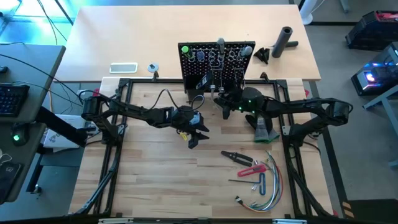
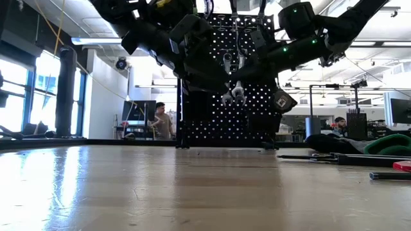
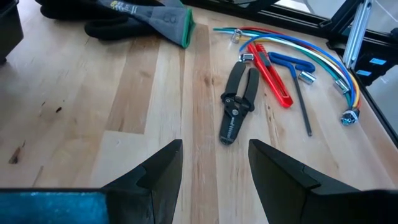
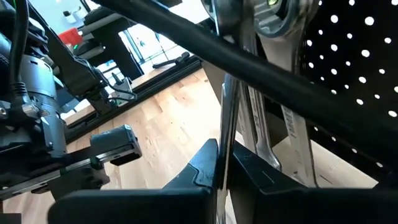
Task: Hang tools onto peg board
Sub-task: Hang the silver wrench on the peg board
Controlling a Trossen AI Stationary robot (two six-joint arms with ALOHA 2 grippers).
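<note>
My right pincer [image 1: 219, 99], pressed on a thin upright wrench [image 4: 224, 134] seemingly just before the peg board [image 1: 214, 62], has the hooks directly ahead; my left pincer [image 1: 198, 135], spread, faces black pliers [image 3: 239, 102] lying lengthwise on the tabletop [image 1: 155, 174].

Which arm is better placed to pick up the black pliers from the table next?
The left. Its gripper is open and empty, and its wrist view looks straight at the black pliers. The right gripper is shut on a silver wrench at the peg board.
</note>
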